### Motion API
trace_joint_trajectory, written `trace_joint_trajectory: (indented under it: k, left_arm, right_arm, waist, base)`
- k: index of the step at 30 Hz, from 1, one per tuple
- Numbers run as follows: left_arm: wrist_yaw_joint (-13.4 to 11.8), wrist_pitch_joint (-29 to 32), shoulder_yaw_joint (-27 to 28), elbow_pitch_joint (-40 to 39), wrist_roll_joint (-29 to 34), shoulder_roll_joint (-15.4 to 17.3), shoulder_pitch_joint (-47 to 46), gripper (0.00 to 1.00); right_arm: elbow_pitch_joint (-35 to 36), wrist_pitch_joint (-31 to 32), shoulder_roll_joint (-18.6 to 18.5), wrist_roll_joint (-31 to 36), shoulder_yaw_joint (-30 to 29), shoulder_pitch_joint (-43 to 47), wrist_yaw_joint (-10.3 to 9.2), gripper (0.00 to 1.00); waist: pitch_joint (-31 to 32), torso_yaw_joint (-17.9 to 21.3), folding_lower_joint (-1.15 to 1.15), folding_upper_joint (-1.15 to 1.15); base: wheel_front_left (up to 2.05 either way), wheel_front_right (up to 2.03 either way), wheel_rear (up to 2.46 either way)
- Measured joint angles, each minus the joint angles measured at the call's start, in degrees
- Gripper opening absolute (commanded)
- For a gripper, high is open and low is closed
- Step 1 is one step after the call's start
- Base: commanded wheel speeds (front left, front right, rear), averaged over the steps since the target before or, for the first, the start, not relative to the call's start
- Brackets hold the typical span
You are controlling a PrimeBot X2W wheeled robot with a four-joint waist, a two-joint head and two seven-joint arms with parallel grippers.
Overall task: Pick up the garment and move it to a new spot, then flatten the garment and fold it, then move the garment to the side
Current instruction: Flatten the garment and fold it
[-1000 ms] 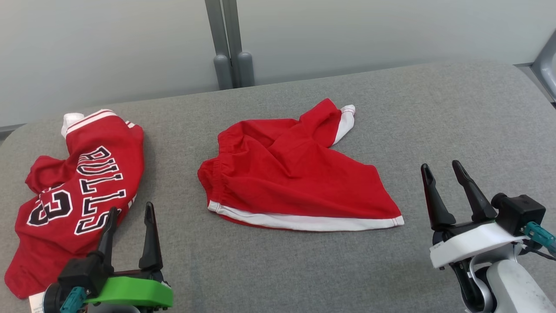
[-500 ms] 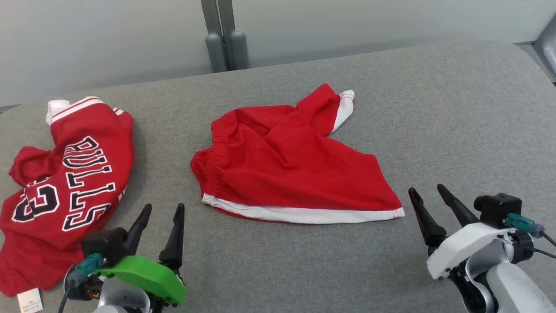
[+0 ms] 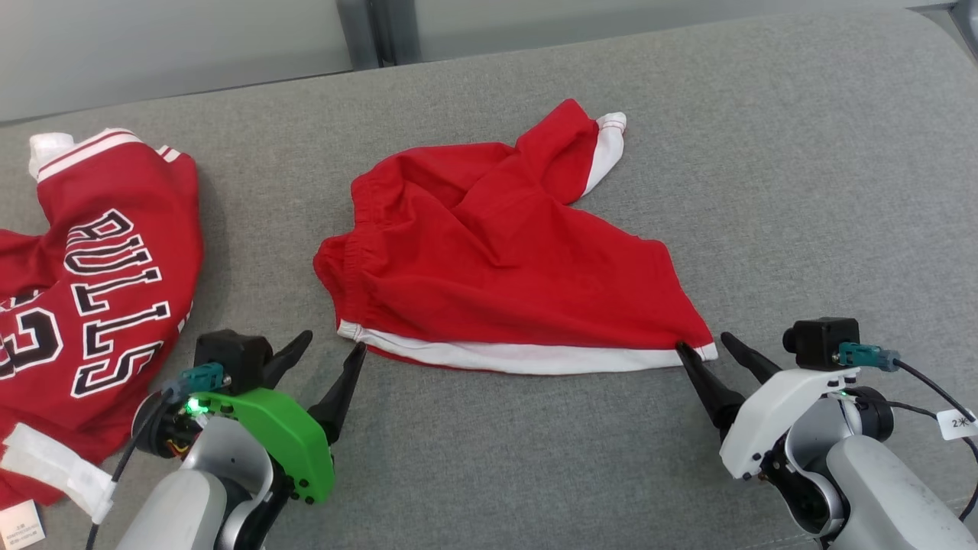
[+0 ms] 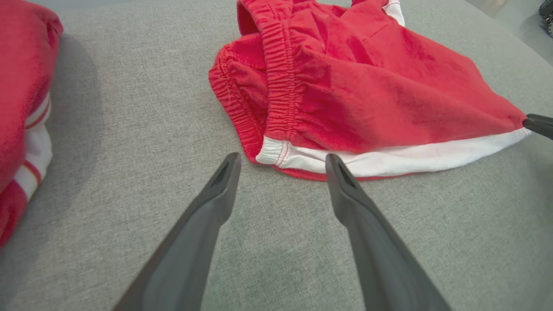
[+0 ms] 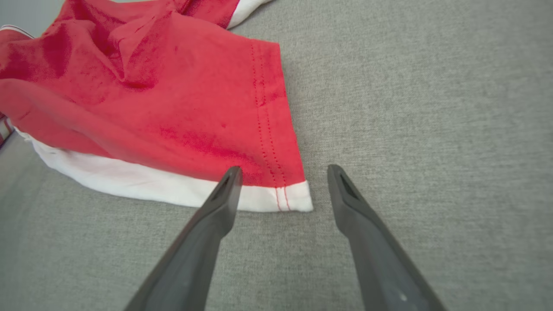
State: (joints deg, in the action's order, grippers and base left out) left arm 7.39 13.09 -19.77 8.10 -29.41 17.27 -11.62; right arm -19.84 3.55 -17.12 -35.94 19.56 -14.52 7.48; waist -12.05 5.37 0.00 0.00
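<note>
Head view: red, white-trimmed cloth shorts [image 3: 504, 260] are seen crumpled mid-way across the grey fabric-covered surface [image 3: 802, 153], waistband to the left, white hem band nearest the robot. Their shape and spot are unchanged from a second ago. The whole picture has shifted, so the camera was tilted down. The green-cased left gripper [image 3: 333, 341] has been brought from the edge of the red jersey with black-and-white lettering [image 3: 99, 267] across to the near waistband corner. Its jaws are spread and nothing is held. The white-cased right gripper [image 3: 703, 342] has been advanced to the opposite hem corner. Its jaws are spread and nothing is held, and one tip sits at the corner's edge.

Left wrist view: the left gripper [image 4: 281, 156] is shown wide apart, low over the grey surface. The white-banded corner of the shorts [image 4: 367, 95] lies just ahead of the tips, and the right tip overlaps the band. Contact cannot be told. The jersey [image 4: 21, 86] is cut off at the left edge. The right gripper's dark fingertip [image 4: 538, 125] is seen at the far hem corner.

Right wrist view: the right gripper [image 5: 284, 168] is shown wide apart. The hem corner of the shorts [image 5: 173, 99] lies between the fingers, the left tip is over the white band, and the right finger is over bare grey surface.
</note>
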Motion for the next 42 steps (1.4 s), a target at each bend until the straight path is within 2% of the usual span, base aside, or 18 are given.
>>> trace_joint_trajectory:
  k: [10,14,15,16,17,18,19,20,21,28,32,38,42]
  left_arm:
    - [0.0,2.8,-6.6,5.5,-4.8,2.3,-7.8,1.0]
    - [0.0,2.2,-8.3,7.5,-5.6,3.2,-10.3,1.0]
    - [0.0,1.9,-8.8,7.9,-5.8,3.2,-10.7,1.0]
    - [0.0,1.6,-9.2,8.3,-5.9,3.2,-11.1,1.0]
    - [0.0,1.5,-9.5,8.6,-6.2,3.2,-11.4,1.0]
    - [0.0,1.3,-9.9,9.0,-6.5,3.2,-11.7,0.87]
    - [0.0,0.9,-10.4,9.2,-6.5,3.3,-11.9,0.44]
    - [0.0,0.2,-10.6,9.3,-6.5,3.4,-12.2,0.2]
    - [0.0,-0.2,-10.8,9.4,-6.5,3.5,-12.4,0.0]
    - [0.0,-2.0,-12.3,8.5,-8.5,4.8,-12.3,0.0]
    - [0.0,-2.4,-12.0,5.8,-9.3,6.2,-11.1,0.0]
    - [-0.2,-1.3,-10.3,-0.3,-9.8,9.1,-11.7,0.0]
    - [-0.3,0.8,-8.7,-2.1,-12.8,10.0,-17.2,0.0]
  right_arm:
    - [-2.9,-0.3,0.2,-1.8,3.4,-3.8,0.0,1.0]
    - [-3.4,-0.6,0.1,-2.4,4.7,-5.0,0.0,0.98]
    - [-3.5,-0.6,0.0,-2.7,5.1,-5.2,0.0,0.76]
    - [-3.7,-0.7,-0.2,-3.0,5.4,-5.4,0.0,0.62]
    - [-3.8,-0.8,-0.3,-3.2,5.6,-5.6,0.0,0.4]
    - [-4.0,-0.9,-0.5,-3.4,5.8,-5.8,0.0,0.3]
    - [-4.1,-0.9,-0.6,-3.8,6.1,-5.9,0.0,0.0]
    - [-4.3,-0.9,-0.7,-3.9,6.4,-5.9,0.0,0.0]
    - [-4.5,-0.9,-0.6,-4.1,6.7,-6.0,0.0,0.0]
    - [-3.8,-2.8,-1.0,-7.1,8.9,-5.9,0.0,0.0]
    - [0.1,-4.2,-1.4,-11.1,9.6,-5.6,0.0,0.0]
    - [7.3,-5.5,-4.1,-16.4,9.6,-6.8,0.0,0.0]
    - [9.0,-5.6,-6.5,-18.9,9.0,-11.5,0.0,0.0]
  waist:
    - [-3.5,0.0,0.0,0.0]
    - [-4.5,0.1,0.0,0.0]
    - [-4.7,0.1,0.0,0.0]
    - [-4.9,0.1,0.0,0.0]
    - [-4.9,0.1,0.0,0.0]
    - [-5.0,0.1,0.0,0.0]
    - [-5.0,0.1,0.0,0.0]
    - [-5.0,0.1,0.0,0.0]
    - [-4.9,0.1,0.0,0.0]
    - [-3.2,-0.1,0.0,0.0]
    - [-1.7,-0.1,0.0,0.0]
    - [0.2,0.2,0.0,0.0]
    - [0.1,0.4,0.0,0.0]
  base:
    - [0.0,0.0,0.0]
    - [0.0,0.0,0.0]
    - [0.0,0.0,0.0]
    - [0.0,0.0,0.0]
    - [0.0,0.0,0.0]
    - [0.0,0.0,0.0]
    - [0.0,0.0,0.0]
    - [0.0,0.0,0.0]
    - [0.0,0.0,0.0]
    - [0.0,0.0,0.0]
    - [0.0,0.0,0.0]
    - [0.0,0.0,0.0]
    - [0.0,0.0,0.0]
